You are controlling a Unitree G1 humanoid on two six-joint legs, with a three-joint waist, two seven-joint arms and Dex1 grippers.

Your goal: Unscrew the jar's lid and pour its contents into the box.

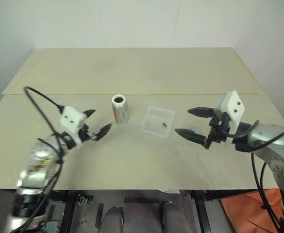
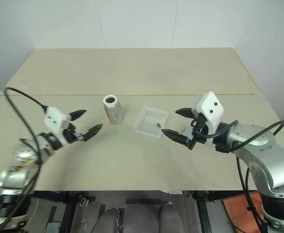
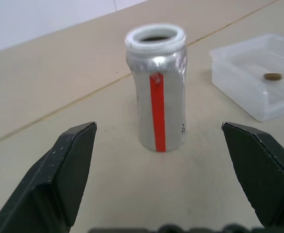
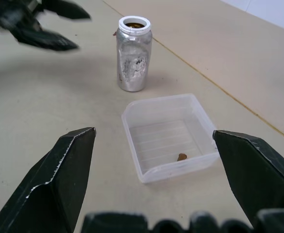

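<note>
Nearest to the robot are its two arms, one on each side, above the tan bench (image 1: 132,160). The left end effector (image 1: 97,122) has its two black fingers spread apart and holds nothing. It sits just beside the jar, not touching it. The right end effector (image 1: 194,123) is spread wide too, and it is empty. It hangs near the box, on the far side from the jar.

A little farther out, in the middle of the bench, stands the jar (image 1: 119,108). It is upright. Its top is bare, so you can look down into its dark mouth. A small greyish thing lies on the bench under the right arm. It may be the lid, but it is too hidden to be sure.

Right next to the jar sits the box (image 1: 157,121), a see-through tray. One tiny brown bit (image 4: 181,157) lies on its floor, near one wall.

So it looks like the big jobs are done: the top is off, and the brown bit is in the box. Whether anything is left inside the jar cannot be seen. If it is empty, nothing much is left to do.

Farther back, the bench is bare up to the white wall (image 1: 142,22).
</note>
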